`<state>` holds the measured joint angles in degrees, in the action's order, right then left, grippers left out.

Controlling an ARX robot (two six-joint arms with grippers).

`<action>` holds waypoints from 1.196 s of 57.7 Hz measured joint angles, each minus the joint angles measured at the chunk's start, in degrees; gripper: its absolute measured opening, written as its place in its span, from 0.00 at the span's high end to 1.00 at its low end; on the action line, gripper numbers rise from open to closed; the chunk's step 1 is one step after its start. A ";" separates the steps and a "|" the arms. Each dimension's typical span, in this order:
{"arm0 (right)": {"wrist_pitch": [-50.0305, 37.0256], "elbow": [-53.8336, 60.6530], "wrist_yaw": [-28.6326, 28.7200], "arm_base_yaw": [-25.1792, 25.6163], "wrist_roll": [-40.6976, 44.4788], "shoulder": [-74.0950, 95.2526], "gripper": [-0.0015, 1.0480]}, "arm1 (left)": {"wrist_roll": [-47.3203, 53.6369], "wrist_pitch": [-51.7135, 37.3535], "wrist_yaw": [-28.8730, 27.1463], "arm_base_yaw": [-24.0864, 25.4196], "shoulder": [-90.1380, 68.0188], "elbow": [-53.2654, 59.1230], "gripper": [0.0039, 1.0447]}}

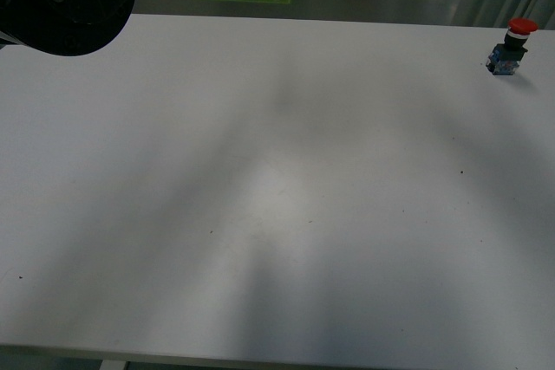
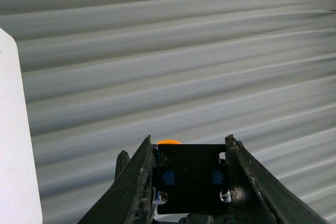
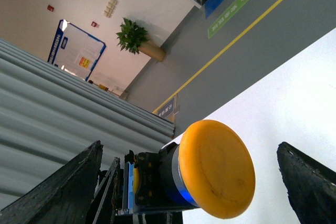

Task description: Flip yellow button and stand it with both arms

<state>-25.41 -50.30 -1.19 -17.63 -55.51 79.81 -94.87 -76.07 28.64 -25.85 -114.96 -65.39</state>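
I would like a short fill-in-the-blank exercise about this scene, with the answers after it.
The left tool is shut on the small push button with a black block, whose round cap is ____.
The right tool facing that cap is ____, not shut.
The mushroom-capped button standing on the white table has a ____ cap.
Missing words: yellow; open; red.
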 joint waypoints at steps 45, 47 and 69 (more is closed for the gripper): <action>0.22 -2.78 0.81 -0.07 -1.70 2.03 0.66 | -1.16 0.04 0.04 0.00 0.00 0.07 0.33; 0.09 -2.73 0.85 0.07 -1.70 2.03 0.66 | -1.16 0.04 0.00 0.00 0.00 0.07 0.28; -0.09 -1.75 1.11 1.66 -1.75 1.01 0.66 | -1.01 0.04 0.00 0.00 0.00 0.07 0.06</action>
<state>-25.50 -52.05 -0.08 -15.97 -57.25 80.82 -95.88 -76.03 28.64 -25.85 -114.96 -65.32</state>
